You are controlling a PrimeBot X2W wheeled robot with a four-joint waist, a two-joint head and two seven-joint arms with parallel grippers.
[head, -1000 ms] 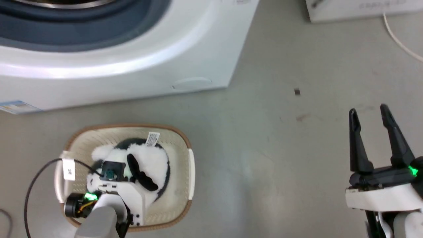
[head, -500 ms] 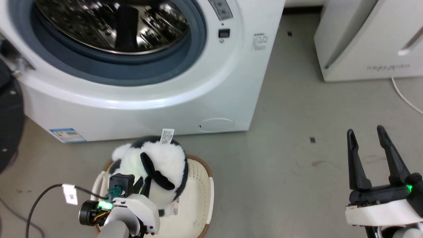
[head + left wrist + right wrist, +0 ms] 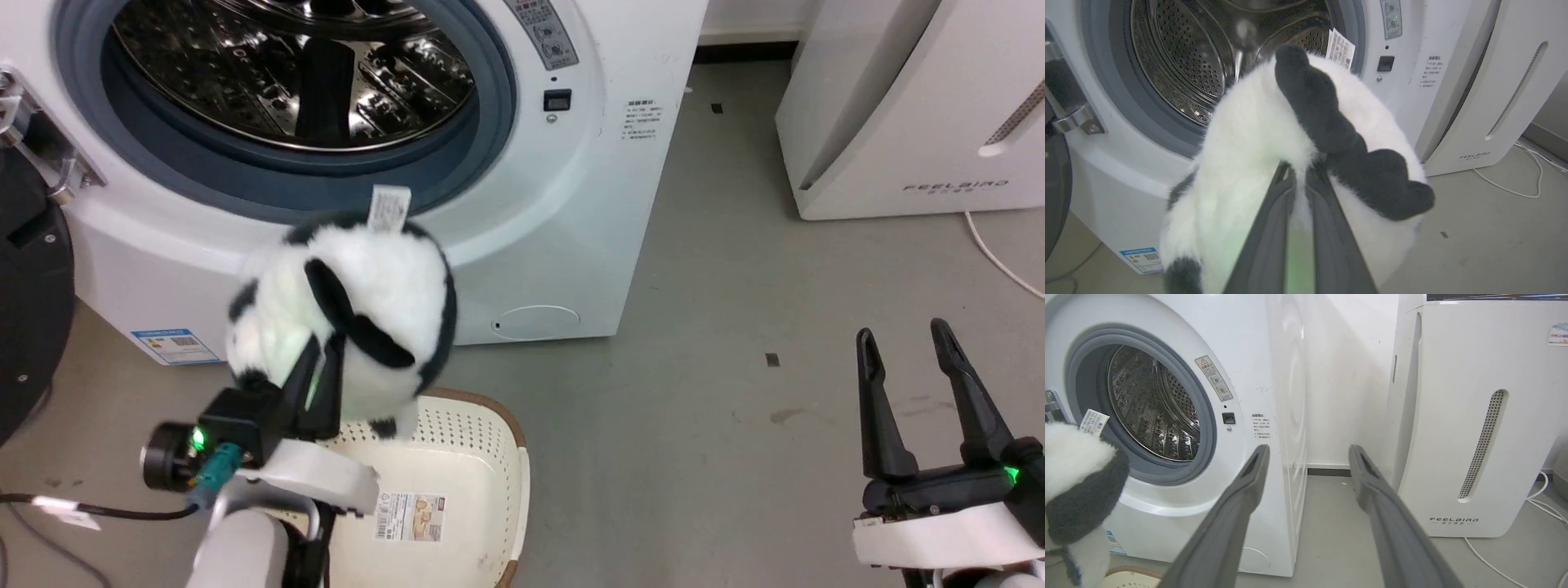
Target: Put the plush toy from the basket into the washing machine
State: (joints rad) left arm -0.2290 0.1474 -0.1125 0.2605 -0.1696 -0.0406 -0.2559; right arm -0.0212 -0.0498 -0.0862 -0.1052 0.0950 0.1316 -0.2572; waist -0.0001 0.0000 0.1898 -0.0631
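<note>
Pinched in the left gripper (image 3: pixel 320 359), fingers closed deep into white fur beside a black limb (image 3: pixel 351 318): the plush toy (image 3: pixel 367 278), lifted above the far end of the basket (image 3: pixel 510 457). Hanging before the washing machine (image 3: pixel 563 229), about level with the lower lip of the grey gasket (image 3: pixel 490 122). Bunched into a rounded mass, so long axis hard to fix. By the head view, tilted from the gripper at lower left up and away toward the porthole, with the sewn tag (image 3: pixel 389 207) uppermost and pointing at the steel drum (image 3: pixel 294 73).

Face not to be made out. Left fingertips buried in fur. Near end of the basket cut off by the bottom edge and partly covered by the left arm. Black-framed door (image 3: pixel 28 327) swung open at the left, sliced by the frame edge.

From the left wrist: toy close up, tag against the drum's perforated wall, black limb running diagonally from top centre down to the right. From the right wrist: the toy's edge and tag at far left, a sliver of braided rim beneath. From the head: sticker (image 3: pixel 411 516) on the basket's inner bottom.

Right gripper (image 3: pixel 902 339) spread wide over the grey floor (image 3: pixel 694 408), well apart from the toy — fingers aimed between the machine and the FEELBIRD appliance (image 3: pixel 898 106).
</note>
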